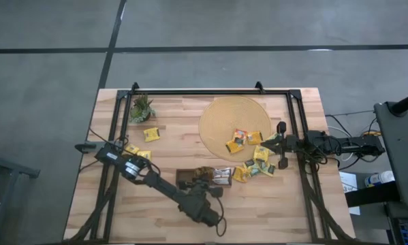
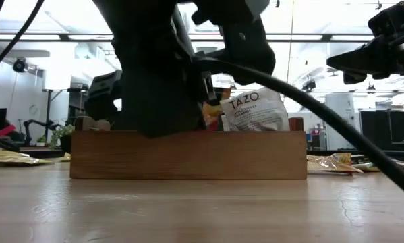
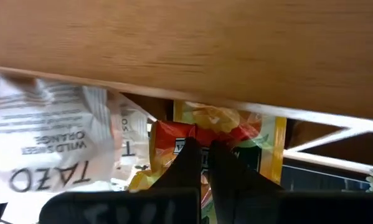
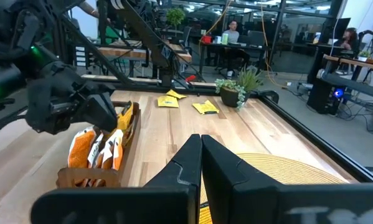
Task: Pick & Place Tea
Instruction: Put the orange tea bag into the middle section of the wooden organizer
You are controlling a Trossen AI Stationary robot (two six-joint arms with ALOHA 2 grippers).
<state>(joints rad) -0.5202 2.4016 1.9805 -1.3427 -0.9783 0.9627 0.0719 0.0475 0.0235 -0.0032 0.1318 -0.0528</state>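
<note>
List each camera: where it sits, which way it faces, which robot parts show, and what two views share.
High view: above the table, looking straight down; both arms, left gripper at the tray, right gripper by the round mat.
Low view: at table-top height, facing the tray's wooden wall; left arm fills the top.
Left wrist view: looking past shut fingers onto tea sachets.
Right wrist view: looking across the table past shut fingers toward the tray.
Shared: high and right wrist views both show the plant.

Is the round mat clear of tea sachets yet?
No, in the high view three tea sachets lie on the round mat, with more spilling off its edge.
</note>
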